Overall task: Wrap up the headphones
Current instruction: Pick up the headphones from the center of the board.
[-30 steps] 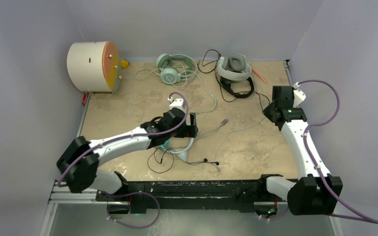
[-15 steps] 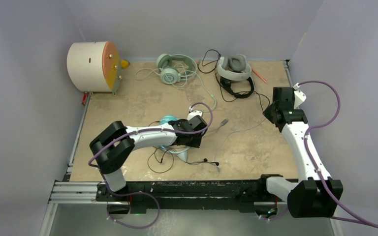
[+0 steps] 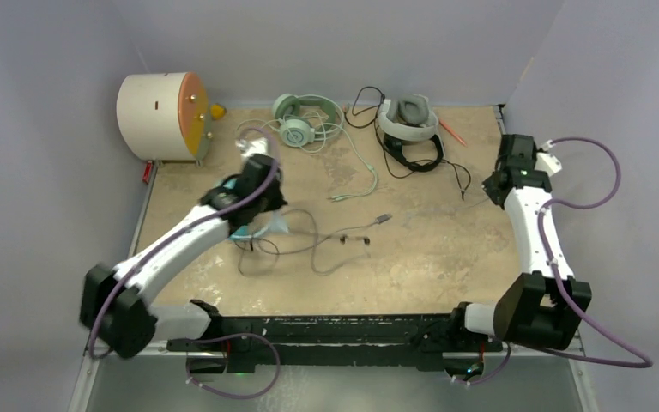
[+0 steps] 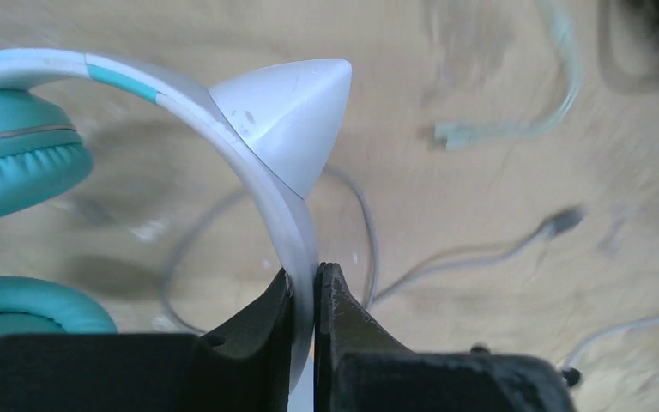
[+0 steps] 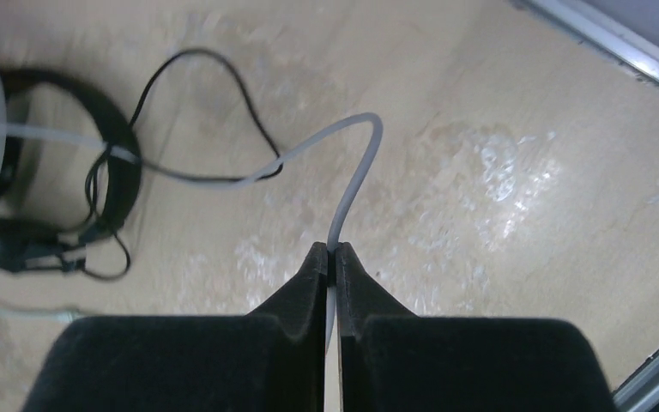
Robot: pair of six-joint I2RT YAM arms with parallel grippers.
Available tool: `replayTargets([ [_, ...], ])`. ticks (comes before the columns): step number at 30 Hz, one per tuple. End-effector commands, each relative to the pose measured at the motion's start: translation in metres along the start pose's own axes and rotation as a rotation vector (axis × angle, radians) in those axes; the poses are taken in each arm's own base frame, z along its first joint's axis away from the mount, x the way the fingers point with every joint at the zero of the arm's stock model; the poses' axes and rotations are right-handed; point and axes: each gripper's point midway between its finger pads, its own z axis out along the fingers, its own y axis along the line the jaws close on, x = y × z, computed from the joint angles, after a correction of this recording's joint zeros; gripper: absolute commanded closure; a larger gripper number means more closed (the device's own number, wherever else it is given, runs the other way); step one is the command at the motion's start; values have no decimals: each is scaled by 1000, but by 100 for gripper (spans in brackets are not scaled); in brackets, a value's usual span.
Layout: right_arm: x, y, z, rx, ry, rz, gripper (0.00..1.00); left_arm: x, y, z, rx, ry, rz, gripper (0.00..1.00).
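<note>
Left arm: stretched toward the cream drum with orange face (image 3: 161, 116).
Left gripper (image 4: 306, 279): clamped on teal-cupped white-band headset (image 4: 266, 206), near-right of drum.
Right gripper (image 5: 330, 253): pinching thin grey cable (image 5: 356, 172), far right of drum.
Around: mint-green over-ear headset (image 3: 296, 120), right of drum.

Soft, even light falls from above, and shadows on the table (image 3: 429, 257) are weak. The left arm (image 3: 172, 245) looks a little smeared. In the left wrist view the white band (image 4: 296, 236) of the teal headphones (image 4: 17, 163) is sharp between the jaws, while the table beyond them is blurred by motion. In the right wrist view the grey cable (image 5: 353, 180) between the jaws is sharp. Pale glare lies beyond and right of them, and the black headset (image 5: 127, 184), far left, is soft.
</note>
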Motion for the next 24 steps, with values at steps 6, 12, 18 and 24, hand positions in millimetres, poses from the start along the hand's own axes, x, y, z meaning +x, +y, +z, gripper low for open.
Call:
replayTargets([
  [6, -37, -36, 28, 60, 74, 285, 100, -105, 95, -110, -114, -356, -244, 100],
  [12, -30, -13, 32, -97, 105, 181, 98, -134, 117, -150, -194, -488, -257, 100],
  [18, 8, 62, 1, -510, 143, -120, 52, -145, 90, -151, -81, -445, -166, 100],
  [24, 85, 120, -51, -627, 150, -545, 18, -158, 85, -167, -71, -442, -116, 100],
])
